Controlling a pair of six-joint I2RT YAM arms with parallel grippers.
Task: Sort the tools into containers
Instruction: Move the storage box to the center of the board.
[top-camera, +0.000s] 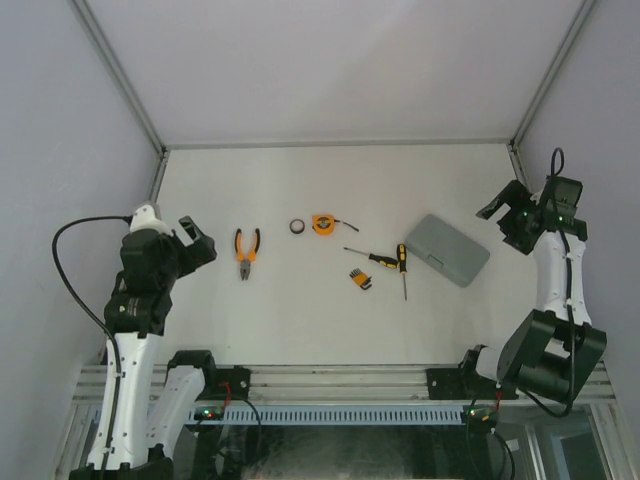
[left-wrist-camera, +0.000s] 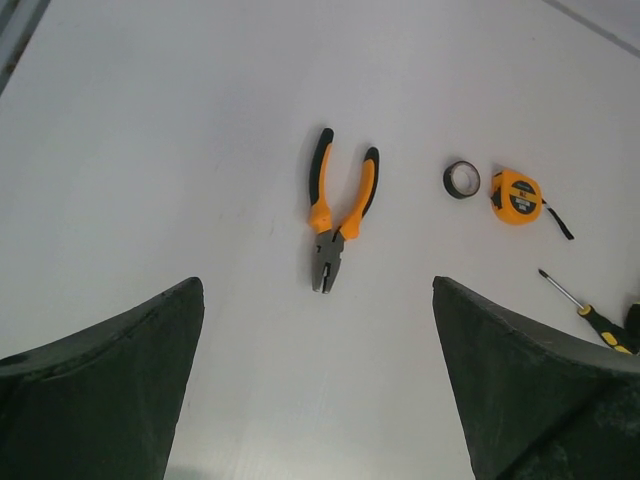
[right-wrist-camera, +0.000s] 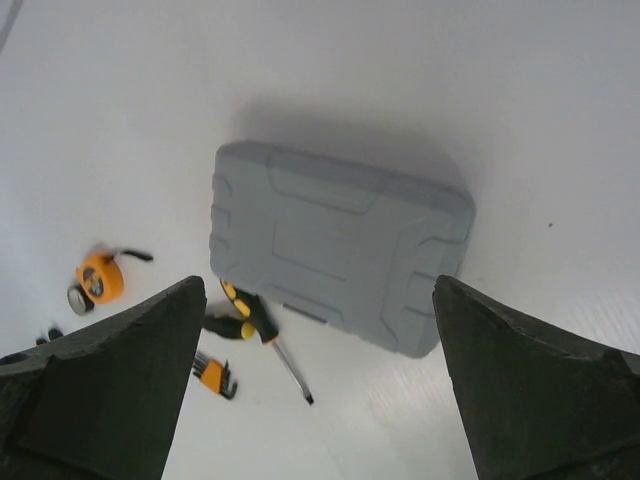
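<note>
Our left pincer (top-camera: 198, 240) hangs spread wide above orange-and-black-handled pliers (left-wrist-camera: 337, 215) toward the smooth white counter's (top-camera: 300, 330) left edge. Our right pincer (top-camera: 503, 222), also spread, hovers over the closed, ribbed grey plastic case (right-wrist-camera: 340, 250) near the right edge.

Left arm (top-camera: 125, 390): white casings on the long links, black housings at the joints, a white cap at the top joint. Right arm (top-camera: 552, 275): same build, white link between bulky black joint housings. Left hand (top-camera: 197, 243) and right hand (top-camera: 503, 222): black throughout. Fingers (left-wrist-camera: 110, 390), seen in the wrist views: broad matt-black wedges tapering to a point, surface lightly scuffed and dusty. A black cable (top-camera: 58, 262) loops out from the left arm's upper section; a second black cable (top-camera: 553, 160) arches over the right wrist and runs down its white link. Small green lights (top-camera: 527, 212) show near the right wrist and at both black bases (top-camera: 195, 368). A short red wire sits beside the left base.
</note>
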